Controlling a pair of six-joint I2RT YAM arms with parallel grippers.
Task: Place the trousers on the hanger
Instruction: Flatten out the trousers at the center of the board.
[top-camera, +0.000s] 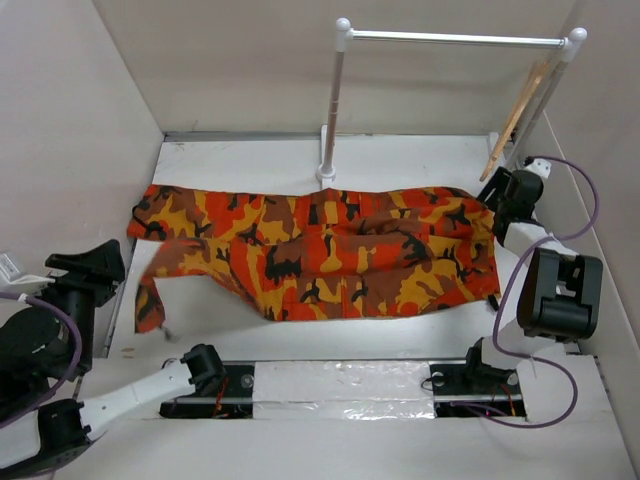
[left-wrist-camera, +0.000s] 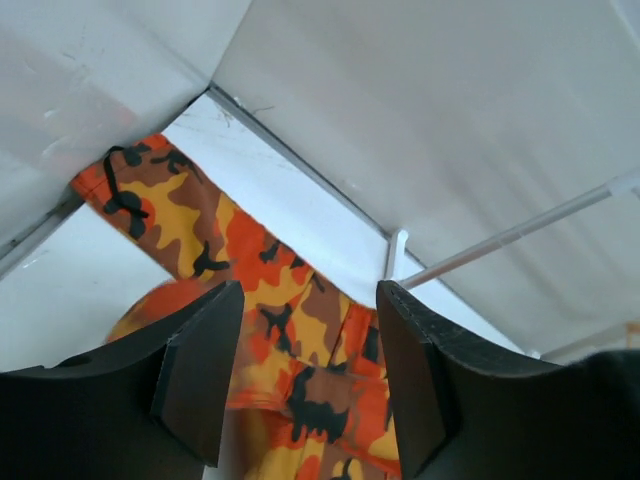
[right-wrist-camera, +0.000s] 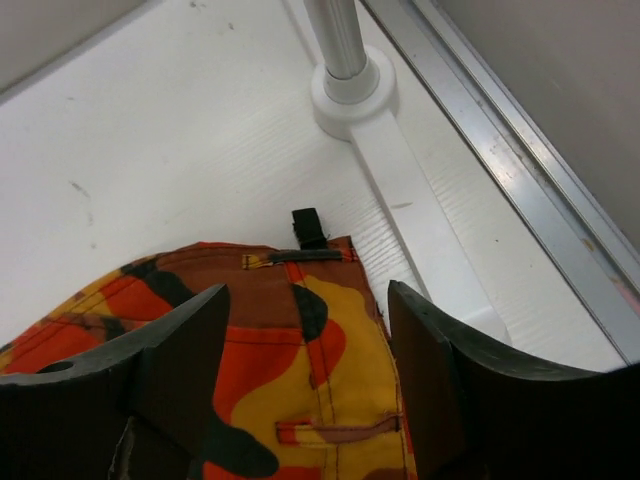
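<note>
Left arm (top-camera: 120, 395), 7 o'clock, near edge. Left gripper (left-wrist-camera: 308, 292), 9 o'clock: jaws spread, empty, just beside the leg ends.

Trousers (top-camera: 320, 250), centre: camouflage print, lying flat across the table (top-camera: 400, 160), legs toward 9 o'clock, waistband toward 3.

Right gripper (right-wrist-camera: 305, 295), 3 o'clock: jaws spread above the waistband corner, pinching nothing; contact cannot be told.

White rail (top-camera: 450, 38), 12 to 2 o'clock: two posts.

Hanger (top-camera: 515, 120), 2 o'clock: hanging from the crossbar beside the right post, apart from the trousers.

Risks, judged: a nudge from the right arm could unhook the hanging hanger. Long limp cloth lifted by one end could drag or slide off the crossbar.
</note>
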